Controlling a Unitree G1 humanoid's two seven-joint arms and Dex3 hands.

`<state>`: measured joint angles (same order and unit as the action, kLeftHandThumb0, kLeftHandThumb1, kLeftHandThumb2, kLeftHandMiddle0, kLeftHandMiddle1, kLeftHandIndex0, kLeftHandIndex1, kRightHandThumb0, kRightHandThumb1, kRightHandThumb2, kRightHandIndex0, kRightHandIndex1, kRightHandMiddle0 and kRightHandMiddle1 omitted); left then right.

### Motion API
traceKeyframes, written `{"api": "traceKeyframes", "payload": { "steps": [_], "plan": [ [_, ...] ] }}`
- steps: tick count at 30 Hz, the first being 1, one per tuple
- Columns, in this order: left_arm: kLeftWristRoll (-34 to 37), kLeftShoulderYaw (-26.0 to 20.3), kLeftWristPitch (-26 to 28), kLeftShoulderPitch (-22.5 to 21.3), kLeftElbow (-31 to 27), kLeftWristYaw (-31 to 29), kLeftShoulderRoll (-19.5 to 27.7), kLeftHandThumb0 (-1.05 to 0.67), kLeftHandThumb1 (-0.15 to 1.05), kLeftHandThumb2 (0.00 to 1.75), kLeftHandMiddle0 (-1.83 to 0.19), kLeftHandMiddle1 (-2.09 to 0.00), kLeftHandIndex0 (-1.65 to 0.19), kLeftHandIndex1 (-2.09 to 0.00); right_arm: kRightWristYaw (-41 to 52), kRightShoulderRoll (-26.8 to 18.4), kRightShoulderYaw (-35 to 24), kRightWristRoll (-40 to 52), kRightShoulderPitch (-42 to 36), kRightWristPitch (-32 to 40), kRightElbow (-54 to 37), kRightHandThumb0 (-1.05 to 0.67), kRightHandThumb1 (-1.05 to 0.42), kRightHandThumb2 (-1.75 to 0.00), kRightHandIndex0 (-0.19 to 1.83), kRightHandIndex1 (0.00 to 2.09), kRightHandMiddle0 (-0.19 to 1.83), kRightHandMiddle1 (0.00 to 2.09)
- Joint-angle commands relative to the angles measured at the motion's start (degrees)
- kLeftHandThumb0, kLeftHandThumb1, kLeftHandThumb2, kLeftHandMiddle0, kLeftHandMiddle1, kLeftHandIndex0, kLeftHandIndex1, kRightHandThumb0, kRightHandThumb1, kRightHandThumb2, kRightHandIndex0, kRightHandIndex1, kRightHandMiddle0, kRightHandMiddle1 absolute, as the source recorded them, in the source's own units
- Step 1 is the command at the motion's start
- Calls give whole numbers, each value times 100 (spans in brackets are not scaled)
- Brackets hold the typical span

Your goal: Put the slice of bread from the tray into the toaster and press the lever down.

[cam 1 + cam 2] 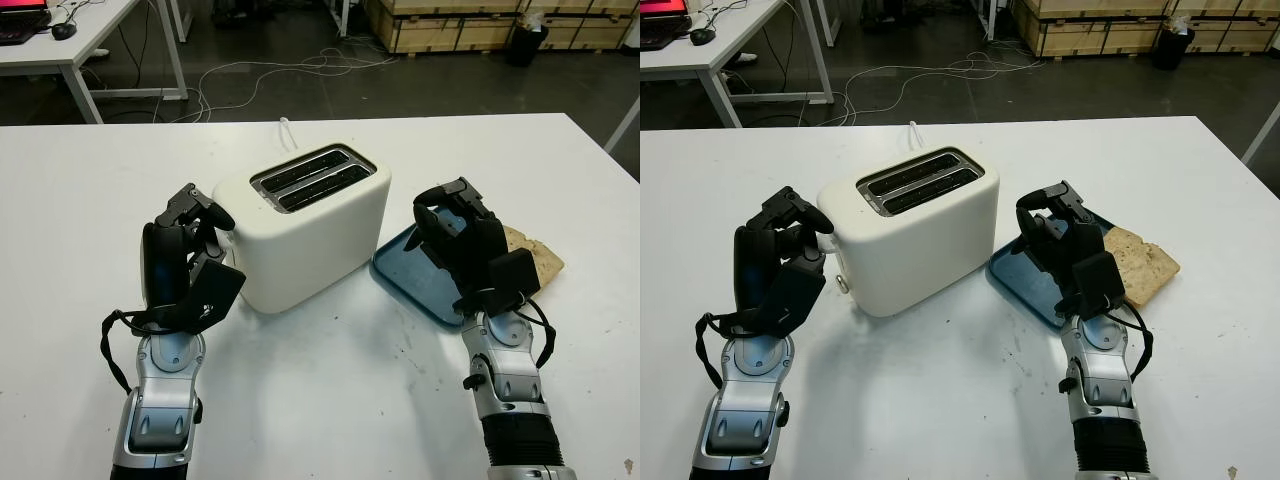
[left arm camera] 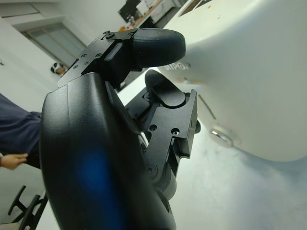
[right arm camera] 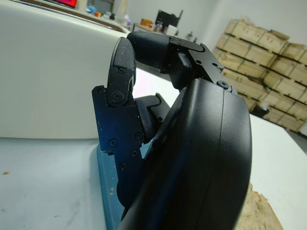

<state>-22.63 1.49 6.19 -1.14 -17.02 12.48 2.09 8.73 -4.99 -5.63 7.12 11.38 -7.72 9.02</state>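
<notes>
A white two-slot toaster (image 1: pixel 310 235) stands mid-table with both slots empty. Its small lever knob (image 1: pixel 843 284) is on the end wall facing my left hand (image 1: pixel 195 235). That hand is held upright beside that end with its fingers curled, holding nothing. To the right of the toaster lies a blue tray (image 1: pixel 415 280). A slice of bread (image 1: pixel 1140 262) sits at its far right side, overhanging the rim. My right hand (image 1: pixel 455 225) hovers over the tray between toaster and bread, fingers curled and holding nothing.
The white table (image 1: pixel 330 400) runs wide to both sides and towards me. The toaster's white cord (image 1: pixel 287 130) leads off the far edge. Beyond are a dark floor with cables, another desk (image 1: pixel 70 40) and wooden crates (image 1: pixel 470 25).
</notes>
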Motion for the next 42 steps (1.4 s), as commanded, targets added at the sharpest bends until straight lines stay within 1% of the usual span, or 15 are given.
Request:
{"api": "traceKeyframes", "payload": {
  "steps": [1,12,16,19,22,23,26,27,29,31,34,35,37,39,42],
  "plan": [
    [-17,68,-118,-51,-5,-14,20,7,92,96,-107,-175,-67,-175,8,-35,12,-25,-1,-9,24,-47,-92,-36,81,175,50,175],
    [84,8,-169,-35,-2,-58,46,8,92,97,-109,-175,-67,-175,53,-12,54,-55,-32,33,-14,-46,-92,-37,79,175,48,175],
    [26,-15,-134,13,-95,-65,103,9,92,96,-109,-175,-68,-175,421,-309,37,-135,-41,-453,70,-46,-92,-40,80,175,46,175],
    [-51,-52,-91,65,-208,-74,182,10,92,94,-108,-175,-67,-175,556,-744,-112,-365,-53,-1080,227,-47,-92,-38,74,175,43,173],
    [-161,-126,-21,118,-343,-101,302,11,92,89,-105,-175,-66,-175,600,-1253,-407,-461,-51,-1685,508,-49,-92,-29,65,175,52,148],
    [-190,-153,16,136,-384,-115,329,10,92,88,-103,-175,-65,-175,498,-1456,-525,-600,-39,-2005,701,-49,-92,-23,63,173,57,136],
    [-143,-227,41,176,-427,-142,367,9,92,87,-101,-175,-64,-175,208,-2142,-797,-1091,69,-3089,1506,-46,-92,-9,64,162,63,121],
    [-126,-243,35,188,-428,-145,370,9,92,87,-101,-175,-64,-175,70,-2430,-854,-1336,106,-3431,1810,-46,-91,-4,68,148,68,107],
    [-127,-261,0,198,-405,-135,369,9,92,86,-101,-175,-63,-175,-273,-2985,-900,-1895,137,-3953,2311,-48,-91,-1,69,134,76,81],
    [-162,-256,-25,199,-384,-112,368,9,92,85,-100,-175,-63,-175,-707,-3533,-889,-2558,70,-4263,2591,-50,-91,0,56,139,83,42],
    [-129,-252,-99,188,-342,-105,366,9,92,85,-100,-175,-63,-175,-1592,-4269,-710,-3668,-52,-4639,2957,-51,-87,0,41,144,85,12],
    [-107,-254,-104,183,-335,-103,353,9,92,85,-101,-175,-64,-175,-1820,-4487,-614,-3984,-117,-4637,3023,-51,-86,0,45,126,82,7],
    [-70,-259,-138,171,-310,-101,346,8,92,85,-102,-175,-64,-175,-2190,-4821,-411,-4459,-231,-4551,3075,-54,-84,0,60,69,74,2],
    [-43,-265,-153,160,-304,-118,357,9,92,86,-103,-175,-65,-175,-2574,-5088,-198,-4900,-322,-4425,3074,-55,-82,0,71,30,68,0],
    [-31,-282,-108,148,-329,-136,359,9,92,86,-102,-175,-65,-175,-3177,-5401,131,-5579,-413,-4093,2961,-59,-80,0,71,15,61,0]
  ]
}}
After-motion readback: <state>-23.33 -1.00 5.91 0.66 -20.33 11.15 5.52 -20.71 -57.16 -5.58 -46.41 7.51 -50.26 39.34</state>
